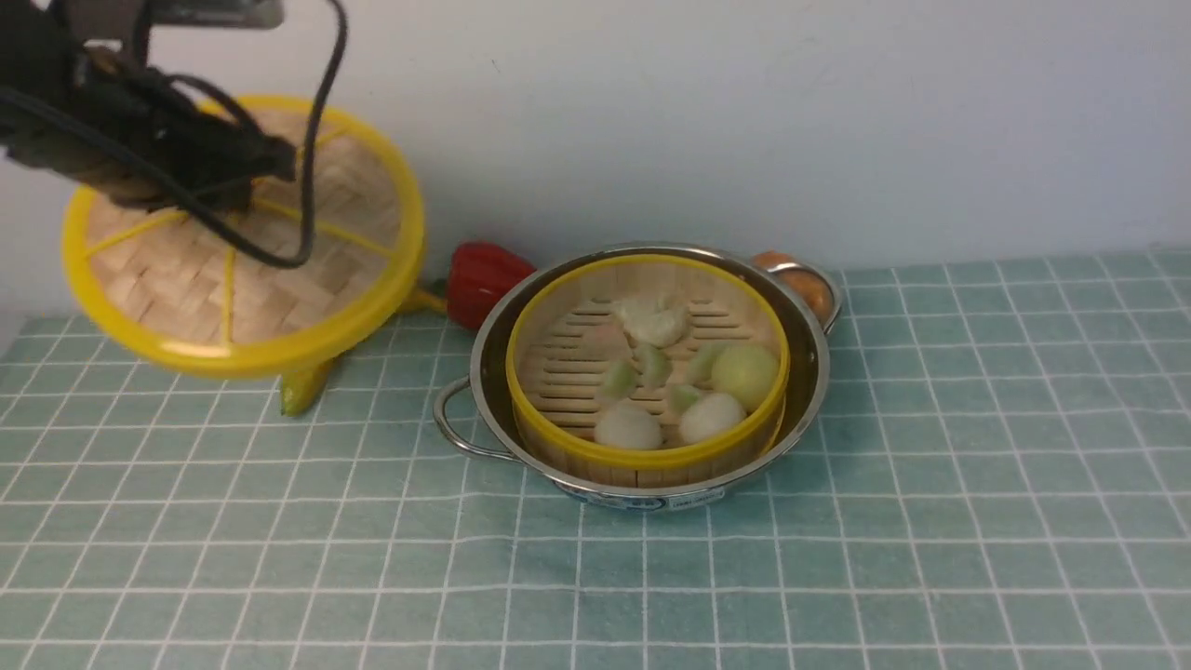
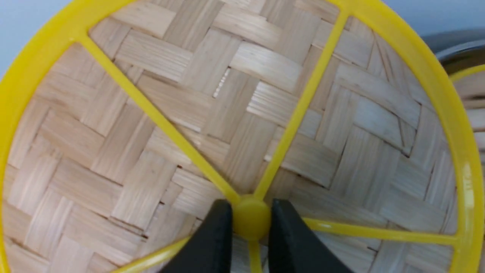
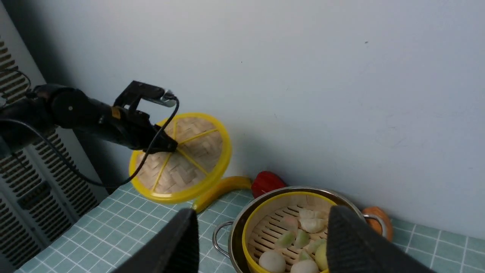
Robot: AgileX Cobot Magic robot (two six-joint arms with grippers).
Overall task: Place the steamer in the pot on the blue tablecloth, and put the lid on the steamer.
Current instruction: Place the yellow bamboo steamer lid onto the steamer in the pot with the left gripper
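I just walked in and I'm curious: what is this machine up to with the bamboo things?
The left gripper is clamped on the centre knob of the lid, holding it tilted in the air at the left. The steamer, with food in it, already sits in the pot on the blue tablecloth. The right gripper is open and empty. The lid is not yet on.

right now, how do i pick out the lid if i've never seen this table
On the blue tablecloth sits the steel pot with the steamer inside it. Left of it, above the cloth, the left gripper pinches the lid by its central hub. Unlike the deep slatted steamer, it is a flat woven disc with thin yellow spokes.
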